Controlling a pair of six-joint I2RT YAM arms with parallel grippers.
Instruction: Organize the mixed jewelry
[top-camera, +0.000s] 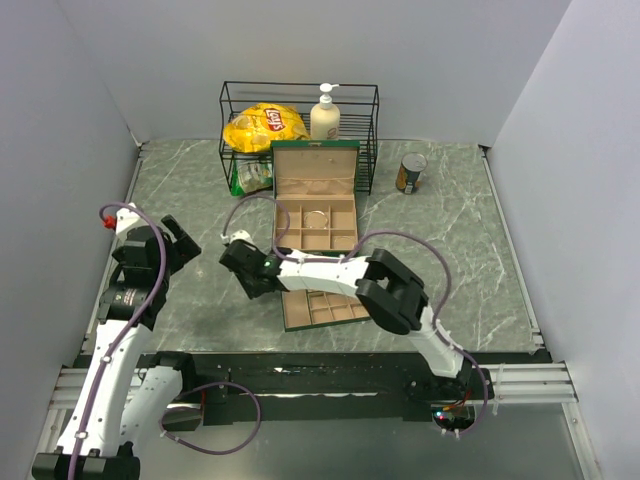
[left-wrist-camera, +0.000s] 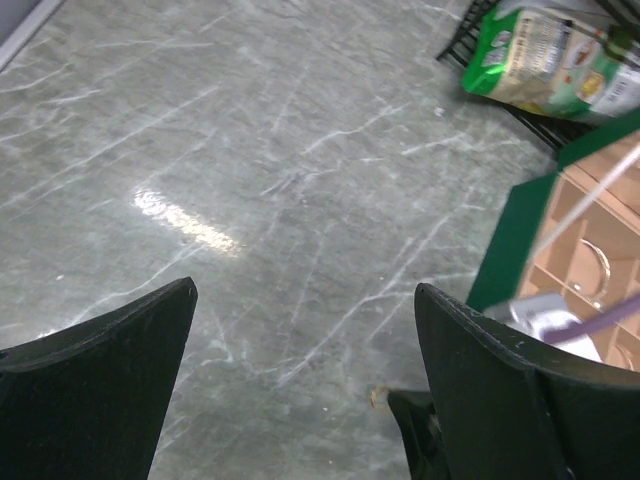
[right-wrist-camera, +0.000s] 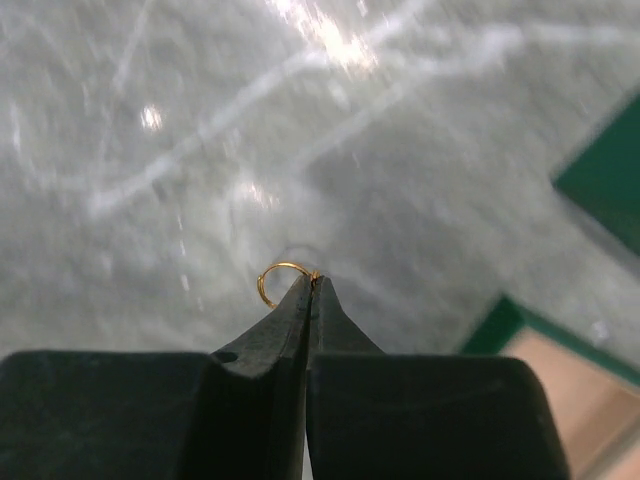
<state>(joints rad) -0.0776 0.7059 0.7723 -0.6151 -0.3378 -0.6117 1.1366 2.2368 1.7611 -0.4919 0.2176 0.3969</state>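
**At the right fingertips, a gold ring**

Between the closed tips of the right gripper (right-wrist-camera: 312, 285): a small gold ring (right-wrist-camera: 283, 265), nipped by its edge and sticking out toward 9 o'clock in the wrist view. Jaws pressed together along their whole length, with nothing else between them. Below the ring, only grey veined table (top-camera: 450, 250); cannot tell whether touching it. At 3 o'clock of that view, a green corner, with tan lining at 5 o'clock.

From above: right arm reaching leftward across the near half of the table, crossing over the flat tan-lined tray (top-camera: 300, 312), its gripper at about 10 o'clock of the tray. At 1 o'clock of that gripper, the open green box (top-camera: 315, 170), lid raised, and in one middle compartment a thin silvery bangle (top-camera: 317, 217). At 9 o'clock of the right gripper, well apart, the left gripper (left-wrist-camera: 305, 290): fingers spread wide, holding nothing, hovering over bare table.

At 12 o'clock of the box, a black wire basket (top-camera: 298, 84) with a yellow chip bag (top-camera: 265, 127), a white pump bottle (top-camera: 325, 115) and a green packet (top-camera: 255, 177). At 3 o'clock of the box lid, a can (top-camera: 411, 173), standing upright.
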